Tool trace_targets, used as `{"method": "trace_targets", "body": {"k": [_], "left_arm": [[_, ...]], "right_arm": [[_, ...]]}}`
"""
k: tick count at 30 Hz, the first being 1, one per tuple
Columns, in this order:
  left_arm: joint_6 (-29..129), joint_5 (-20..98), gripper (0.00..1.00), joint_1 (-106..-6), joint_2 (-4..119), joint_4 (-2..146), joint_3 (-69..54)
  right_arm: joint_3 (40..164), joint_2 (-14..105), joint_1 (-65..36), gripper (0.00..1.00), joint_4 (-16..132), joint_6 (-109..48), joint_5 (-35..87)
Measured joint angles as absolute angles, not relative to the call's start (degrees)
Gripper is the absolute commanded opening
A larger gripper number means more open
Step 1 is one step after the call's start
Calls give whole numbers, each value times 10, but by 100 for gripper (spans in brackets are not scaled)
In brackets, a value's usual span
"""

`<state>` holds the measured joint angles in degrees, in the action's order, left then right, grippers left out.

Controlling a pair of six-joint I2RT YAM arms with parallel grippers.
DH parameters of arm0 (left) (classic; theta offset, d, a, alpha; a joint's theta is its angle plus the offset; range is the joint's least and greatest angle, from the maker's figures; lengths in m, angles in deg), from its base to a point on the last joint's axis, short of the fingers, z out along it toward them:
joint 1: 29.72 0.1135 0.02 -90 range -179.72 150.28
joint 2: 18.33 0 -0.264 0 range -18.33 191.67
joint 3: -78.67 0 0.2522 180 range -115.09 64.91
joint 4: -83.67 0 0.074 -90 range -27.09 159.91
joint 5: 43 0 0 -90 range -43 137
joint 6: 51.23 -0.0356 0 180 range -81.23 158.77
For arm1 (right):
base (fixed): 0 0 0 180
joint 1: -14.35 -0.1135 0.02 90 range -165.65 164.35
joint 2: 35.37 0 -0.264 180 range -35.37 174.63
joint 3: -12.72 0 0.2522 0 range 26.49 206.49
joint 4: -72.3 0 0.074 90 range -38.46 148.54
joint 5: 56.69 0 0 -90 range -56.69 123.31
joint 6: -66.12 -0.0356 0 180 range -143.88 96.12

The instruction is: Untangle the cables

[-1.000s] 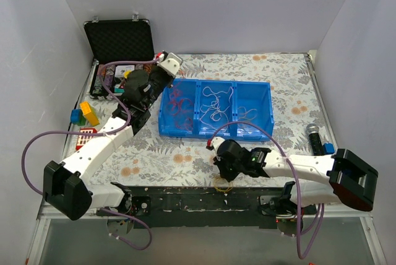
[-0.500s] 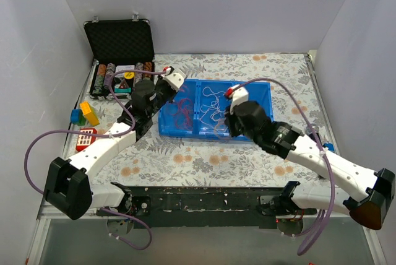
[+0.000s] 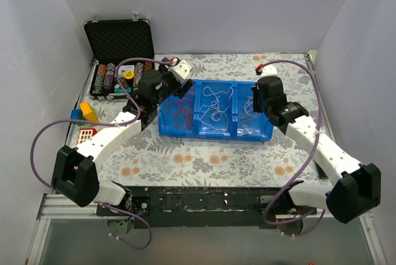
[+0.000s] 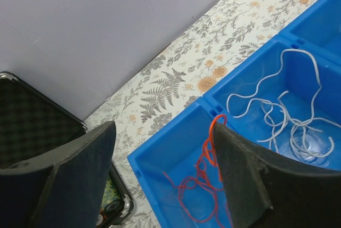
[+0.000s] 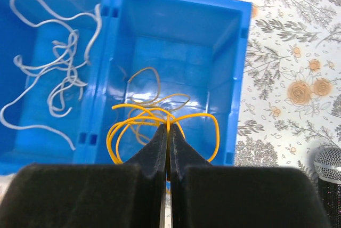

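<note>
Swinging out from the middle of the tray (image 3: 213, 134), the right arm now reaches over its right-hand compartment, and the left arm has edged a little further over the left-hand one.

The right claw (image 5: 169, 129) is pinched tight, its two pads pressed together on the orange cables (image 5: 160, 112). These spread out from the pinch in several loops that hang over the floor of the right compartment; one paler loop lies further back on that floor.

The left claw (image 4: 162, 132) is spread wide and grips nothing. It hangs above the back corner of the left compartment, where the red cables (image 4: 200, 188) lie in a loose tangle. One red strand stands up from the heap just beside the inner face of the finger (image 4: 245, 174) on the right of the wrist view; whether it touches the pad cannot be told.

The white cables (image 3: 215, 101) lie curled in the middle compartment, apart from both claws.

The tray sits on the flowered bench (image 3: 185, 160). An open black case (image 3: 119, 39) stands at the far left corner with rows of chips (image 3: 114, 73) in it, and coloured blocks (image 3: 86, 113) lie near the left edge. A mic (image 5: 327, 167) rests on the bench to the right of the tray.
</note>
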<state>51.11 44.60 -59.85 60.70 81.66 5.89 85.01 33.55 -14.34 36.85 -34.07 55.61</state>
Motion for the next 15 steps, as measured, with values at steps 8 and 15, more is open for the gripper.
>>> {"method": "trace_targets", "body": {"k": [8, 15], "left_arm": [[538, 436, 98, -595, 609, 732, -30], [568, 429, 98, -586, 593, 696, -56]], "right_arm": [[850, 395, -107, 1, 412, -340, 544], [852, 426, -105, 24, 429, -339, 541]]}}
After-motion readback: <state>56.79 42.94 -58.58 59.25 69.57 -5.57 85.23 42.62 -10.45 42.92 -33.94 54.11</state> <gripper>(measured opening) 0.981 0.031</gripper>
